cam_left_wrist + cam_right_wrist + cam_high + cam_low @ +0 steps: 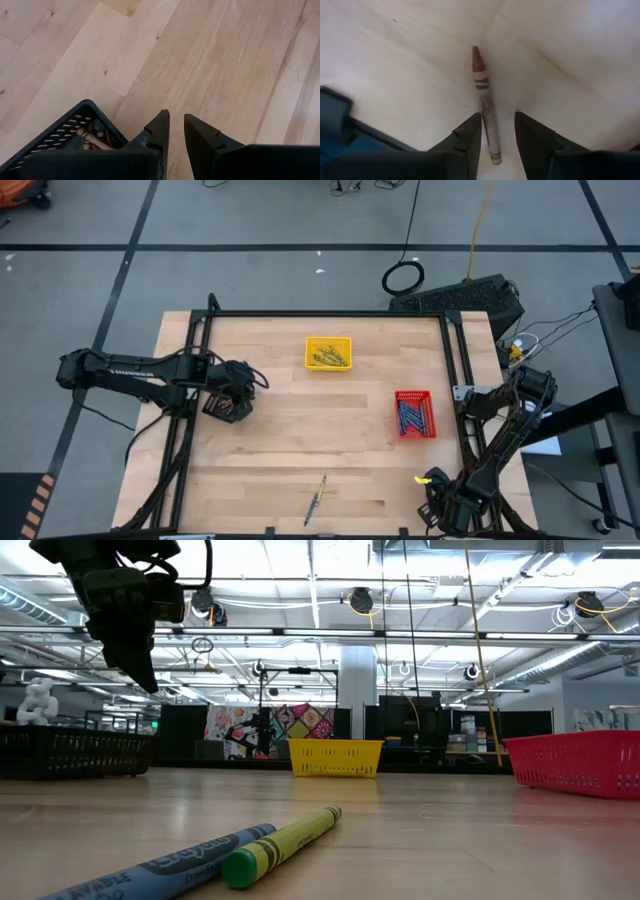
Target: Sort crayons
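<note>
Wooden table [280, 440] from above: 2 thin crayons [316, 499] near its front edge, left gripper [236, 392] above a black tray [222, 408]. Left wrist: fingers [156, 131] slightly apart, empty. Right wrist: right gripper [498, 131] straddling a brown crayon [485, 102], whether pinching, I cannot tell.

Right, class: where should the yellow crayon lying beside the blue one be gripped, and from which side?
Probably from straight above, closing the tool across the yellow crayon on its wrapped shaft, towards the pointed end. It lies flat on the table, and the blue crayon crowds its flat end, leaving room only farther along.
</note>
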### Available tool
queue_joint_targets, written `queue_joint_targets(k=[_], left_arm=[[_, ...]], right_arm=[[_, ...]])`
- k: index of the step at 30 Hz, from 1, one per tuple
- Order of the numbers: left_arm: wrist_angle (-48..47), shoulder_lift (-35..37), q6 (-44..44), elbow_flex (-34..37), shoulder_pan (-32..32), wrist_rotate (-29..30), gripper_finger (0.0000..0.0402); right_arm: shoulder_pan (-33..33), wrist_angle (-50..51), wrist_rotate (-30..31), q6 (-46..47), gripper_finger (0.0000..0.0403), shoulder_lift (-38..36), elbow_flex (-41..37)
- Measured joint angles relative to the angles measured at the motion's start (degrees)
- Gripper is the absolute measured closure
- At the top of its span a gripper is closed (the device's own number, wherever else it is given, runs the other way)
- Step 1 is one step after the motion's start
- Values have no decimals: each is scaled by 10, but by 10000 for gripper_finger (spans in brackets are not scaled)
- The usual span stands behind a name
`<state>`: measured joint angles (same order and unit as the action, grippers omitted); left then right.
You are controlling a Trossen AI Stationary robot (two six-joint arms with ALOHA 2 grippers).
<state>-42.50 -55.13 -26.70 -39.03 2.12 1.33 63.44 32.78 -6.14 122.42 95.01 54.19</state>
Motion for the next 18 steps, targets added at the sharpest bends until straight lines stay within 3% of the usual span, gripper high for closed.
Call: queue_joint_targets(k=[14,18], left_arm=[[2,0,0,0,0,0,340],[2,0,0,0,0,0,340]], right_arm=[[15,-16,-6,28,299,19,1],[16,-13,7,43,320,20,1]])
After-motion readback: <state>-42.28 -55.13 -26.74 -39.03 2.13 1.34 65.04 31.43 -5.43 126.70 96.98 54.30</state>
